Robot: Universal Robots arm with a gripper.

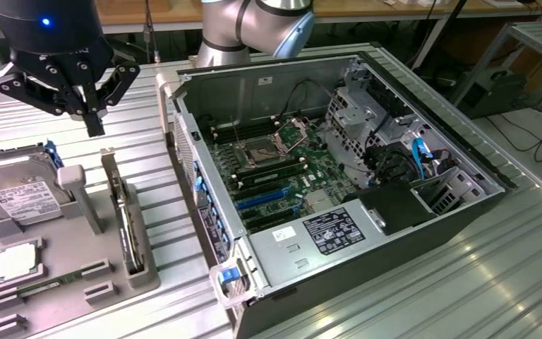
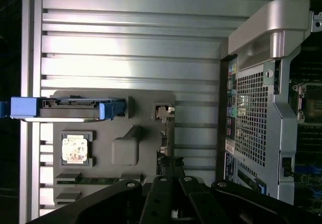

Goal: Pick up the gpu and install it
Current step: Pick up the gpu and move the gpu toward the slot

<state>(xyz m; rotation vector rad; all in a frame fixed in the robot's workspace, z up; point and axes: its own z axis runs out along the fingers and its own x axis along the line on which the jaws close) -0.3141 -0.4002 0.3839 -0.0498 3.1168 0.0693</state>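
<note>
Shows the gpu standing on edge in a slot of the grey holder on the counter. Long axis from far to near in the exterior view, alongside the open computer case on that view's right. Above the card's far end and clear of it, jaws pressed together on nothing, pointing straight down from the arm. Thin, dark, with a silvery end bracket.

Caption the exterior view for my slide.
Shut black gripper hovers above the thin dark gpu card standing edgewise in a grey holder, beside the open metal computer case.
</note>
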